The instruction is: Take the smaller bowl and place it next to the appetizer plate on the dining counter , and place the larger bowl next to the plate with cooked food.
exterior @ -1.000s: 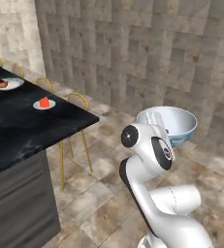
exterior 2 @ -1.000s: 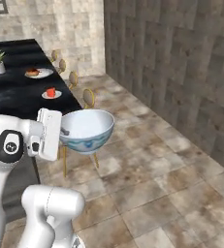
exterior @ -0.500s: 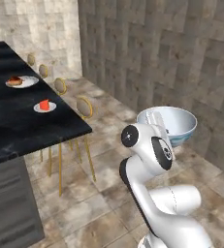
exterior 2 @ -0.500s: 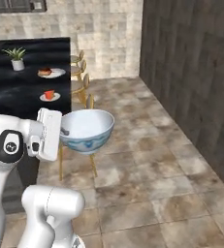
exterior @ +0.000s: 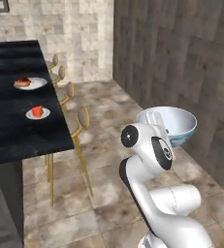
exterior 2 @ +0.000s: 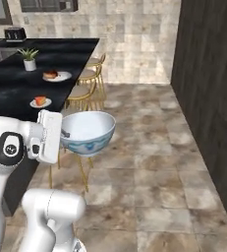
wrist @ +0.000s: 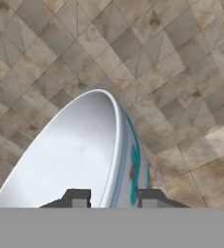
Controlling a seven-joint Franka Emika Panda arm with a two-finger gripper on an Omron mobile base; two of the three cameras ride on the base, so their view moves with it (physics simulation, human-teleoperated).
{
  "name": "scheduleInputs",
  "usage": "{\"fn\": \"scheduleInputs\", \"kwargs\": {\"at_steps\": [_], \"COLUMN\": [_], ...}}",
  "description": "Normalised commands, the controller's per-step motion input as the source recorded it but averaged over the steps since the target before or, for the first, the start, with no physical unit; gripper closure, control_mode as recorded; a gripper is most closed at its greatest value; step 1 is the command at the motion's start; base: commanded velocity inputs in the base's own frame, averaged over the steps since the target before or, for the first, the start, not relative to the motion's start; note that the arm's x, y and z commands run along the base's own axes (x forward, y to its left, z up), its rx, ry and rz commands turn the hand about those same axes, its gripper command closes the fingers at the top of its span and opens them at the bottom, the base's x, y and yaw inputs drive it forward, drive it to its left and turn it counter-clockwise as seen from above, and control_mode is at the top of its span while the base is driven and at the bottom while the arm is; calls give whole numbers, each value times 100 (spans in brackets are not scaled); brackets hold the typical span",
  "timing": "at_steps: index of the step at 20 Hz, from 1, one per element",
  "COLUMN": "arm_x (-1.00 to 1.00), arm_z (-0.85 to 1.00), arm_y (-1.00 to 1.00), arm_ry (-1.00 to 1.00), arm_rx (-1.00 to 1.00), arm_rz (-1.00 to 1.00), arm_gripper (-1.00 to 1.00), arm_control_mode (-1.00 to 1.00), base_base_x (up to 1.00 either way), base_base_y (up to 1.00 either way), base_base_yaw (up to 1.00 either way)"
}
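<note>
I am holding the larger bowl [exterior 2: 88, 132] by its rim, one tool [wrist: 114, 198] finger inside and one outside, pinched nearly closed on the thin wall. The bowl is hanging over the floor, right of middle in the left base view. It could slip and break there. The plate with cooked food [exterior: 30, 83] is waiting far away at the upper left on the black worktop [exterior: 16, 131], beyond the appetizer plate [exterior: 38, 113], so I could pick the wrong plate.

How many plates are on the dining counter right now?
2. The plate with cooked food sits farther along the dining counter, close to the potted plant. The appetizer plate lies nearer the robot. More could be out of frame.
</note>
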Motion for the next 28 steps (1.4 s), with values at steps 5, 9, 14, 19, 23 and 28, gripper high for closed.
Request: {"fn": "scheduleInputs", "kwargs": {"at_steps": [5, 9, 14, 19, 23, 28], "arm_x": [0, 0, 0, 0, 0, 0], "arm_z": [0, 0, 0, 0, 0, 0], "arm_y": [0, 0, 0, 0, 0, 0], "arm_ry": [0, 0, 0, 0, 0, 0], "arm_rx": [0, 0, 0, 0, 0, 0], "arm_rz": [0, 0, 0, 0, 0, 0], "arm_gripper": [100, 100, 100, 100, 100, 100], "arm_control_mode": [100, 100, 100, 100, 100, 100], "base_base_x": [94, 95, 94, 99, 93, 75], "base_base_y": [-98, -95, -95, -91, -89, -87], "base_base_yaw": [46, 48, 48, 49, 51, 55]}}
